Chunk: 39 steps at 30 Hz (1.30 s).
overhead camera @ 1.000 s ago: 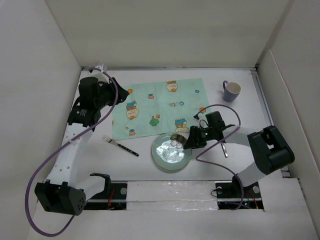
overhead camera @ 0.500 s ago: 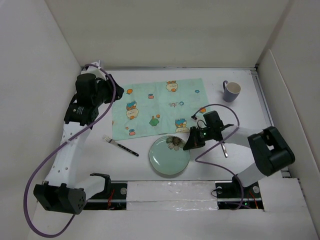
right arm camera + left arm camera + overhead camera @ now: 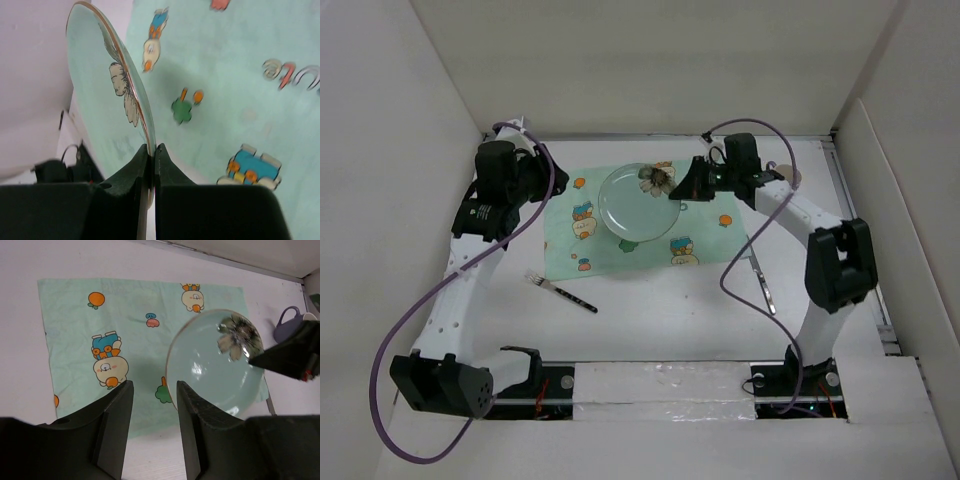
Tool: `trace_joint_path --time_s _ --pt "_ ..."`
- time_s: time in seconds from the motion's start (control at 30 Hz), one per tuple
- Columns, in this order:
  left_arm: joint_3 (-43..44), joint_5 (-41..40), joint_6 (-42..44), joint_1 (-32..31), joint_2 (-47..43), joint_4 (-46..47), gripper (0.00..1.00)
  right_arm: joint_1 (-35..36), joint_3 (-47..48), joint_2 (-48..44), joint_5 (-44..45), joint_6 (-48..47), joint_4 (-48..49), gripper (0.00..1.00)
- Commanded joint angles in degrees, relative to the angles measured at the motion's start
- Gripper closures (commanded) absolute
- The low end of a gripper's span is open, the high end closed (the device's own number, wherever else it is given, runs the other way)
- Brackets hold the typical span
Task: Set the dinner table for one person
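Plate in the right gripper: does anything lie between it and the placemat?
Nothing visible. The right gripper holds the plate by its rim over the placemat, whose visible cloth is bare.

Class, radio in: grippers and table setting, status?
Left gripper open, empty. Right gripper shut on plate, held over placemat. Fork, knife on table, off placemat. No obstruction seen.
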Motion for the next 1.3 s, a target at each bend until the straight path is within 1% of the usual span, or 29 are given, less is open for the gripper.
trace_joint_path --time_s 0.0,0.03,0.1,0.13,0.3,0.47,0.7,0.83,0.93,0.97,1.03,1.07,1.17,1.27 --pt "2.6 2.4 -0.5 0.3 -0.7 2.4 0.63 -0.9 8.5 6.4 -1.3 7.2 5.5 1.00" --pt "2.6 2.6 -0.7 0.3 -0.9 2.3 0.63 -1.5 12.5 9.7 -0.6 7.4 4.6 1.00" --pt "2.4 2.3 -0.7 0.3 -1.3 2.4 0.63 -1.5 15.4 12.6 -0.1 9.5 4.6 1.00" --pt "1.7 2.1 -0.6 0.3 -1.7 2.5 0.63 -1.5 17.8 15.7 0.3 11.3 5.7 1.00" --pt "0.2 1.5 -0.5 0.3 -2.4 2.9 0.63 -1.5 20.7 19.5 1.6 13.8 5.5 1.00" --pt "-1.2 2.0 -0.8 0.3 -2.4 3.6 0.63 -1.5 19.6 22.7 3.7 15.5 5.7 1.00" --pt "-2.9 1.7 -0.9 0.3 -1.0 4.2 0.63 -0.4 14.4 23.9 6.7 15.3 5.3 1.00" --pt "-3.0 2.3 -1.6 0.3 -0.3 4.6 0.63 -0.4 13.9 24.7 6.7 13.3 1.3 0.94" --pt "-2.9 2.4 -1.7 0.3 0.3 4.7 0.63 -0.4 13.8 24.3 7.6 11.2 -2.1 0.78" --pt "-2.6 2.2 -1.7 0.3 0.5 4.8 0.63 -0.4 13.8 23.6 8.1 10.8 -3.0 0.65" --pt "-2.1 1.6 -1.4 0.3 1.0 4.6 0.63 -0.4 13.9 22.5 9.3 9.3 -5.3 0.53" --pt "-1.5 1.0 -0.9 0.3 1.2 4.3 0.63 -0.4 14.2 21.2 10.5 8.5 -6.2 0.44" --pt "-0.3 0.0 -0.4 0.3 1.9 3.7 0.63 -1.6 14.8 17.2 11.6 5.7 -8.9 0.38" --pt "0.4 -0.6 0.1 0.3 2.6 3.4 0.65 -3.8 12.7 12.6 12.3 2.1 -10.9 0.37"
